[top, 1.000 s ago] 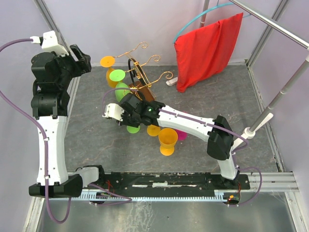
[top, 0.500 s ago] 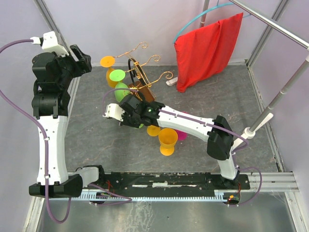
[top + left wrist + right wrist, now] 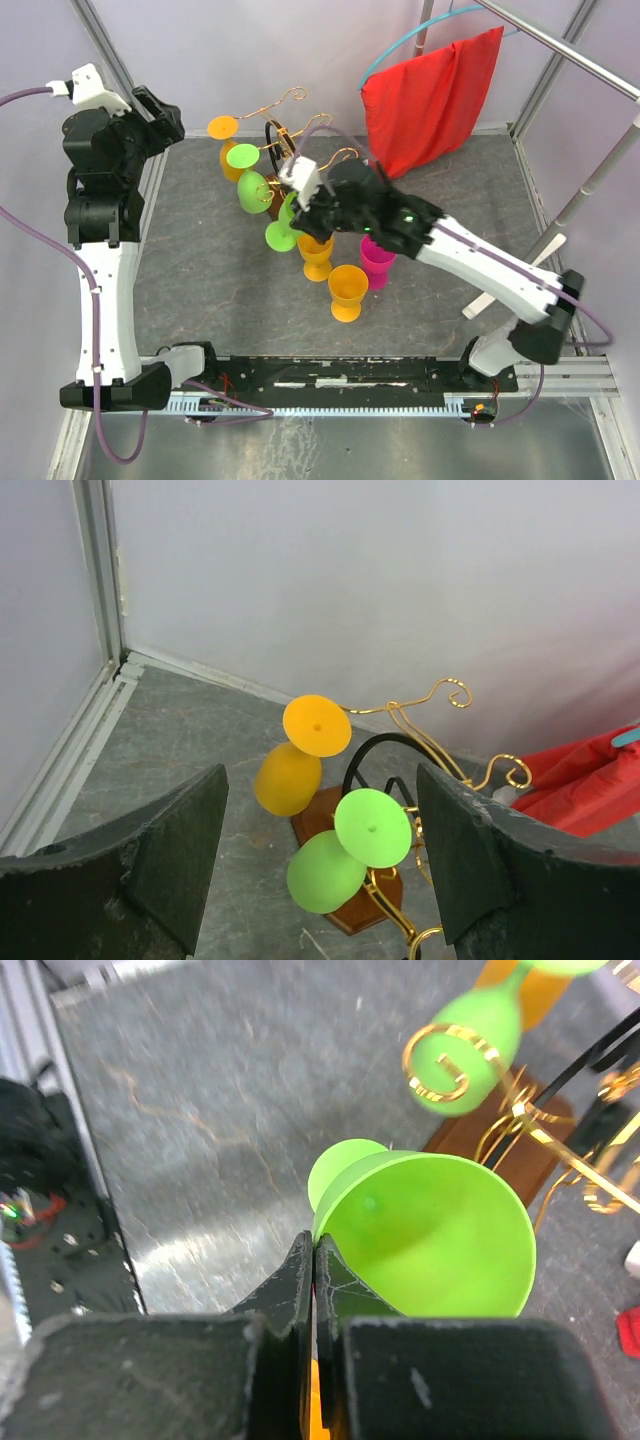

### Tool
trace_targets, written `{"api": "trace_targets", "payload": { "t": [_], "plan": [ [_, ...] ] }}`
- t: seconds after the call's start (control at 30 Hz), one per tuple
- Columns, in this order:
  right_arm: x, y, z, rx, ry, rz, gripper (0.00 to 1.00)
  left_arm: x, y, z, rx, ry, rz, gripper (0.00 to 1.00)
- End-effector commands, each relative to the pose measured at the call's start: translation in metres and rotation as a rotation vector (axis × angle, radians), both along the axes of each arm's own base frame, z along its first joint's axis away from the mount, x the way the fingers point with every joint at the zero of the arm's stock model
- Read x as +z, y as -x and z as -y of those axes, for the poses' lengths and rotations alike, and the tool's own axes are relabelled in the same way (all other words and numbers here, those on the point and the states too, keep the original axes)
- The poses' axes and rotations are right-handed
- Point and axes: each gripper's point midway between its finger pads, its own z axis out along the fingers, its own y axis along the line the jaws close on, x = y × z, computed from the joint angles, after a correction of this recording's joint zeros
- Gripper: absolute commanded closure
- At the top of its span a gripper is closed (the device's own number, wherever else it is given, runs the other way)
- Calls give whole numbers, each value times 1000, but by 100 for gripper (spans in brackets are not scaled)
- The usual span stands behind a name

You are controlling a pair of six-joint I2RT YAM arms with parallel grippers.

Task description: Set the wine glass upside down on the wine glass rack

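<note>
The wine glass rack (image 3: 303,141) is gold wire with scroll arms on a brown wooden base (image 3: 293,192), at the back centre. An orange glass (image 3: 224,130) and a green glass (image 3: 243,158) hang on it upside down. My right gripper (image 3: 306,207) is shut on the rim of a second green wine glass (image 3: 282,231), held tilted in the air just in front of the rack. In the right wrist view the fingers (image 3: 315,1251) pinch its rim (image 3: 430,1230), with a gold scroll (image 3: 440,1060) beyond. My left gripper (image 3: 163,112) is open and empty, raised at the left.
Two orange glasses (image 3: 318,256) (image 3: 347,291) and a magenta one (image 3: 377,262) stand on the table under my right arm. A red cloth (image 3: 430,100) hangs at the back right. A small white object (image 3: 355,170) lies by the cloth. Metal frame posts stand at the right.
My right arm has swung up and to the right, carrying the green glass from low over the table towards the rack. My left wrist has tilted slightly.
</note>
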Motion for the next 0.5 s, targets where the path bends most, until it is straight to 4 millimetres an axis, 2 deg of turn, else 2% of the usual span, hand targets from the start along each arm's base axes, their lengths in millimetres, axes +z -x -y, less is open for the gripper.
{"api": "trace_targets", "payload": {
  "t": [0.0,0.13,0.3,0.37,0.43,0.47],
  "plan": [
    [81,27,4,79,-279,6,99,31,1,-1,20,83,117,17],
    [119,38,11,118,-392,37,99,35,-5,4,1,130,139,17],
    [148,45,12,155,-474,52,99,35,-12,9,-21,170,150,17],
    [156,41,13,140,-503,80,99,35,-15,13,-36,200,158,17],
    [161,28,13,93,-518,132,99,35,-18,17,-60,229,167,15],
    [165,19,14,63,-518,172,99,37,-20,23,-89,241,168,9]
  ]
}}
